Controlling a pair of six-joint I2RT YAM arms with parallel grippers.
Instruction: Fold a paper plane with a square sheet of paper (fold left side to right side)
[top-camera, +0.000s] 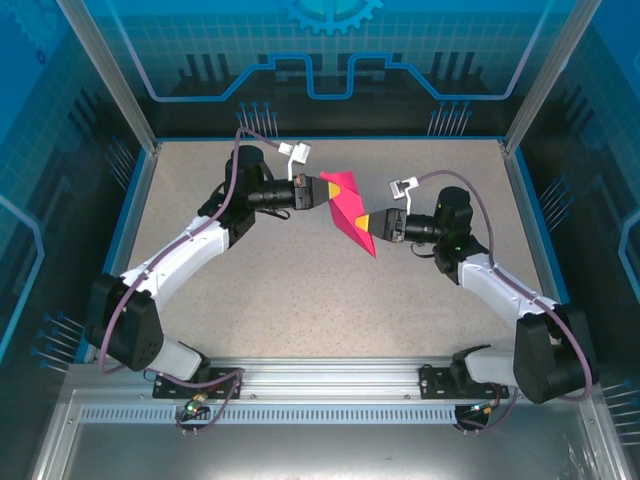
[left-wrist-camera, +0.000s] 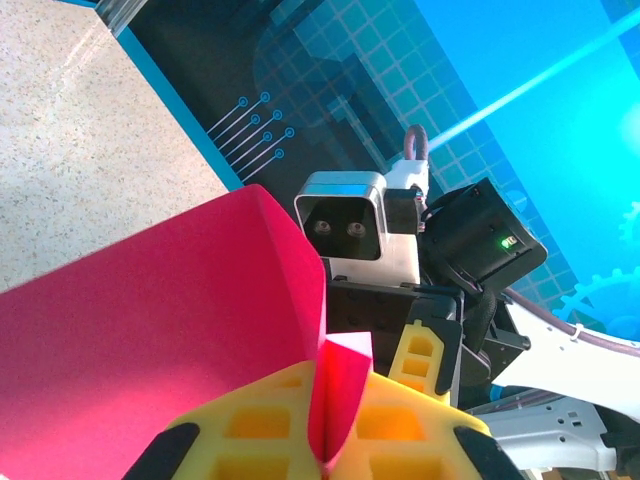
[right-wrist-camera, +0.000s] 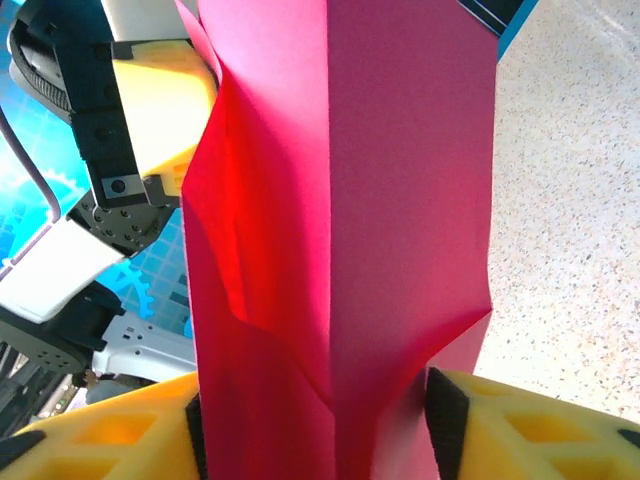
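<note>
Top external: creased pink paper plane (top-camera: 347, 208); speckled table (top-camera: 300, 300) beneath.

The desk (top-camera: 300, 300) has a speckled beige top, edged by a bright blue rim (top-camera: 137, 205) along its left, far and right sides. Behind the desk's far edge stands a glossy blue back wall (top-camera: 200, 45) with a pale grid, a gear drawing (top-camera: 330, 10) at the top and dark circuit-style lines lower down. Silver metal posts (top-camera: 105, 70) slant up from the desk's two far corners. Blue side panels (top-camera: 40, 200) with similar printed lines close in the desk's left and right. Along the desk's near edge runs a silver rail (top-camera: 330, 375), and a slotted grey metal sheet (top-camera: 330, 445) lies just in front of it. The light is bright and even.
</note>
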